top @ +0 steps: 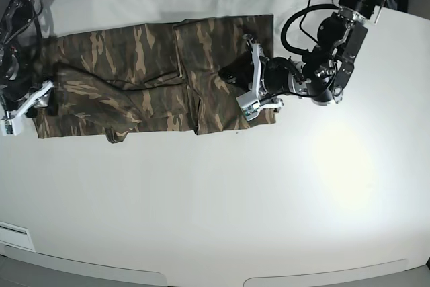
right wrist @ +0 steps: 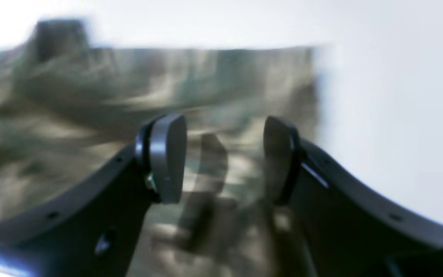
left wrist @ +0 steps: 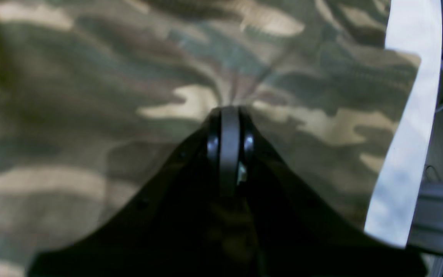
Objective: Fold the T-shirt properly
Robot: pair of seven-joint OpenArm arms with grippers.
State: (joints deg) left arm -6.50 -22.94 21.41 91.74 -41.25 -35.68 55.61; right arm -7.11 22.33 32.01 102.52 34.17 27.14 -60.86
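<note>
Over the T-shirt (top: pixel 154 82), left pincer (left wrist: pixel 229 115) is shut and empty; right pincer (right wrist: pixel 225 154) gapes empty.

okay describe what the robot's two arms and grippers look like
Both arms are black with looping black cables and white bracket parts near the wrists. The left gripper and right gripper have curved matte black fingers with small holes, ending in flat rounded grey pads.

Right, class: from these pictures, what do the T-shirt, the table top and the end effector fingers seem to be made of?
T-shirt: soft woven or knit fabric, matte; it drapes, creases and folds in layers.
Table top: smooth, hard white surface, slightly glossy, probably laminate or painted board; it reflects a bright glare.
Right end effector fingers: dark rigid plastic or coated metal with smooth grey pads, possibly rubber; blur leaves this open.
</note>
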